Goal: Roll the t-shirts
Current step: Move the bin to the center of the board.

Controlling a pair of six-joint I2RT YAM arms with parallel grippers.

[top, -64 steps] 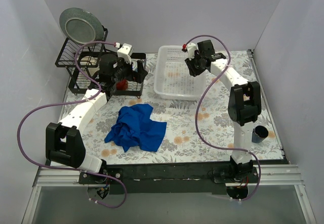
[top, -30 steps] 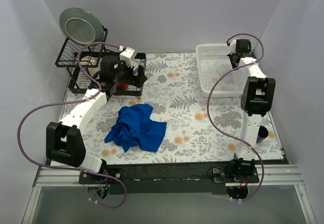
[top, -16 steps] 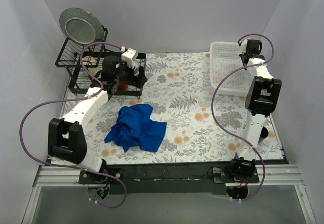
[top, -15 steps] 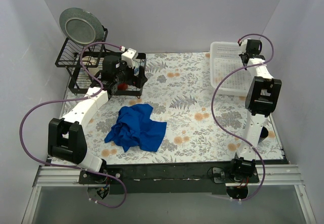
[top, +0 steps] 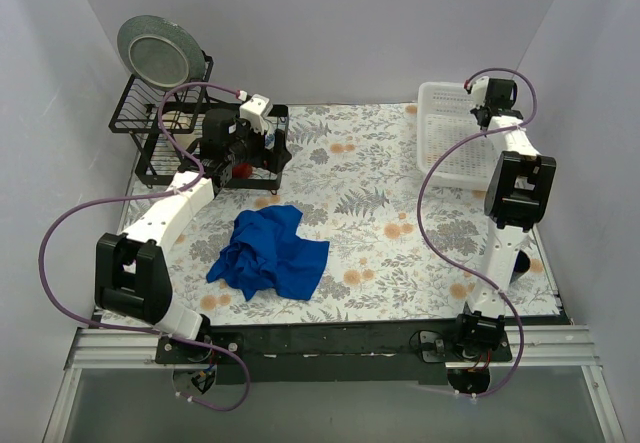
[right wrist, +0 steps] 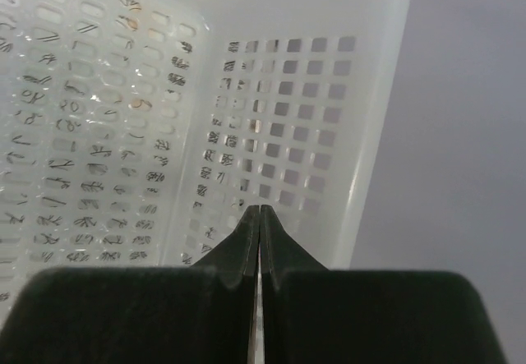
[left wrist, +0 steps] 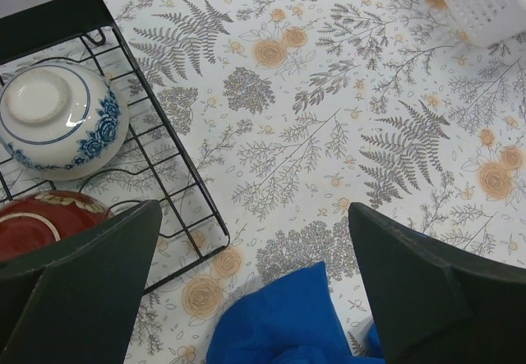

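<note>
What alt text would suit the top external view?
A crumpled blue t-shirt lies on a floral table, touched by neither arm. The open left end effector hovers by a black dish rack at back left; the right end effector is shut, empty, inside a white basket at back right.

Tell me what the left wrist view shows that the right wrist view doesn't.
Only the left wrist view: the blue t-shirt, the black rack holding a white-and-blue bowl and a red bowl, and the left gripper, open. Only the right wrist view: the right gripper, shut empty in front of the basket wall, and a grey wall. Both: the basket, just a corner in the left wrist view, and the floral table.
</note>
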